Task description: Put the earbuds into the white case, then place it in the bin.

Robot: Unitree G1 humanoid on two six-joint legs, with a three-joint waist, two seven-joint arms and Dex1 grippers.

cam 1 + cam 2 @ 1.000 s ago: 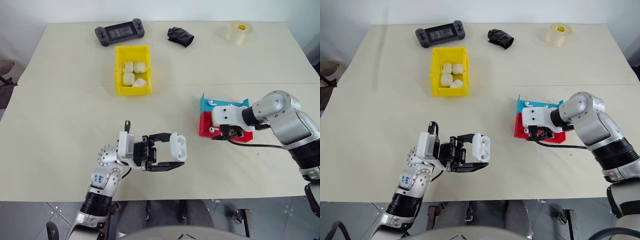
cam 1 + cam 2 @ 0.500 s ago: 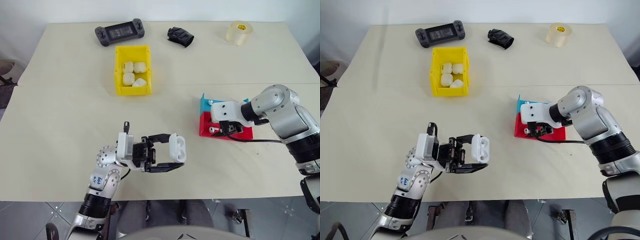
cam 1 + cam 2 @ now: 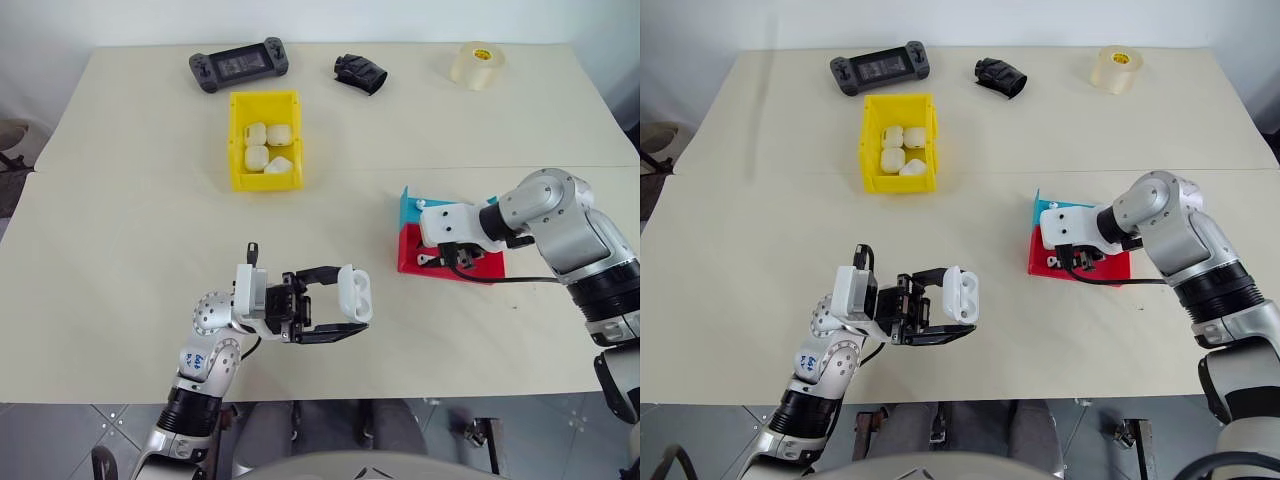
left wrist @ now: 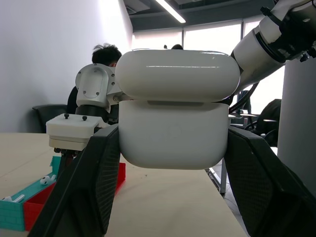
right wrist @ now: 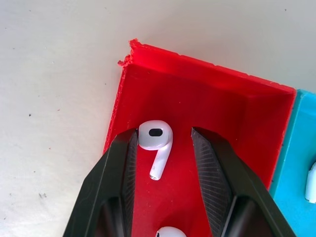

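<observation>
The right gripper (image 5: 161, 148) hangs nose-down over the red tray (image 5: 237, 113) with its two black fingers parted around one earbud (image 5: 156, 145): the bud's round head lies just beside, perhaps touching, one finger (image 5: 121, 168), while a clear gap remains between its stem and the other finger (image 5: 217, 168). Nothing is gripped yet, and the fingers look partway closed. The step in hand, as I judge it, is the pinch on this bud. To do it well the fingers should close slowly and squarely so the bud is caught across its head and not its thin stem, which would likely let it pivot or squirt out, being glossy. Centring the bud between the fingers before closing would keep the near finger from shoving it sideways along the tray floor. A second earbud (image 5: 170, 231) lies closer to the gripper's palm, and another (image 5: 311, 182) sits in the blue tray (image 5: 291, 148) beyond the far finger; neither should be disturbed. The left gripper (image 3: 335, 310) is closed firmly on the white case (image 3: 355, 293), holding it above the table (image 3: 120, 250) well apart from the right gripper, its lid tipped open. The bin (image 3: 238, 140), yellow and already holding several white cases (image 3: 265, 145), stands far across the table from both grippers.
</observation>
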